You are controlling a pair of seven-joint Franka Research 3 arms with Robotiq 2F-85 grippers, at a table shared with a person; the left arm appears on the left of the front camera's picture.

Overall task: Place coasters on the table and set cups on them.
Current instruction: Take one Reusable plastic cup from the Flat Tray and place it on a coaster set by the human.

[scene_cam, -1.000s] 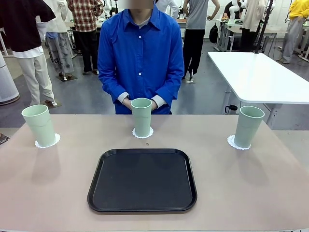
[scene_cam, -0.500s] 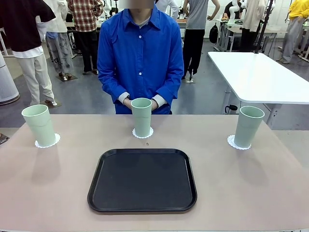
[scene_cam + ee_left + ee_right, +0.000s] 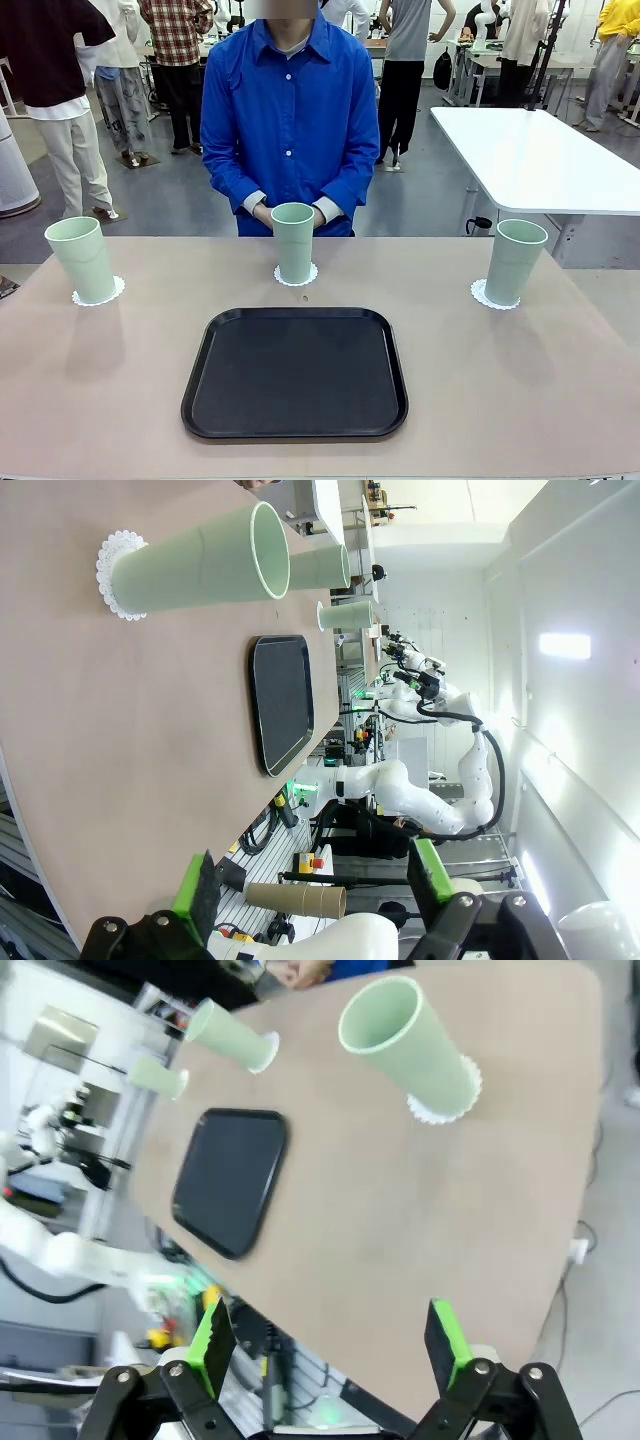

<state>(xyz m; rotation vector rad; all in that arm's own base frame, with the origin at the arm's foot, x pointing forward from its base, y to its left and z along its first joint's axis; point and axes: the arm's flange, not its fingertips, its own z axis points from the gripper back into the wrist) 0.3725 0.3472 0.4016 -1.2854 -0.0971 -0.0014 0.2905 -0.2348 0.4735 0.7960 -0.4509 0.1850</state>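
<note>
Left hand (image 3: 312, 885) spread and empty, right hand (image 3: 330, 1335) likewise, three cups (image 3: 293, 243) each upright on coasters (image 3: 296, 276) at tabletop (image 3: 100, 380) left, far middle and right, black tray (image 3: 295, 372) near centre, nothing shifted since before.

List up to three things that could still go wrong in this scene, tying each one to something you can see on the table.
1. The right cup sits off-centre on its coaster, so it could rest unevenly.
2. All three cups are tall and narrow at the base; a knock from an arm or a hand could tip the left cup, which stands near the table edge.
3. The middle cup stands right by the person's hands, so a careless move might topple it.
</note>
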